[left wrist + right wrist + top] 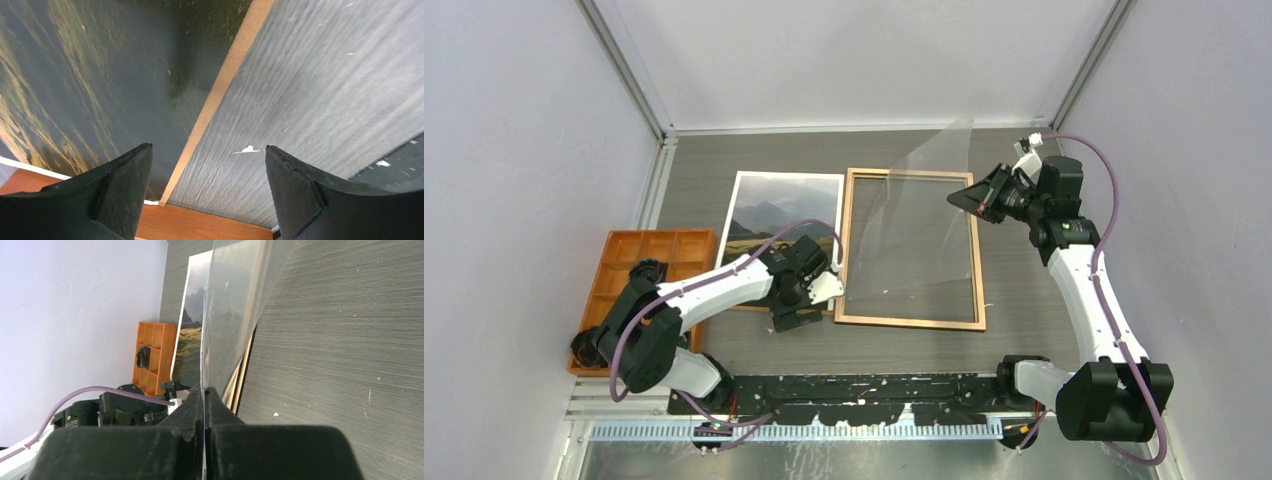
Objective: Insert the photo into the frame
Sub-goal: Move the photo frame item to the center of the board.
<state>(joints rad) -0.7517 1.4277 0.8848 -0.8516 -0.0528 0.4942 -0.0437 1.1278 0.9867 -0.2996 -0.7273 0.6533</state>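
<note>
Two things are worrying us here.

Top view: the right gripper is pinching the clear pane by one edge and holding it tilted up over the frame, which is lying wood-side up below it. That sheet is thin and floppy and it's bowing, so it could slide out of the pinch or flop back onto the rails. The left gripper is hovering spread wide, gripping nothing, over a corner of the photo.

Left wrist: the dark, slightly glossy photo is sitting under one finger. A tan board edge is running between the two, and the matte grey table is lying under the other. Flat paper is giving us no lip, so the fingers could be scraping or creasing it.

Right wrist: the right gripper is clamping flat on the pane, with the photo and an orange tray sitting beyond it.
</note>
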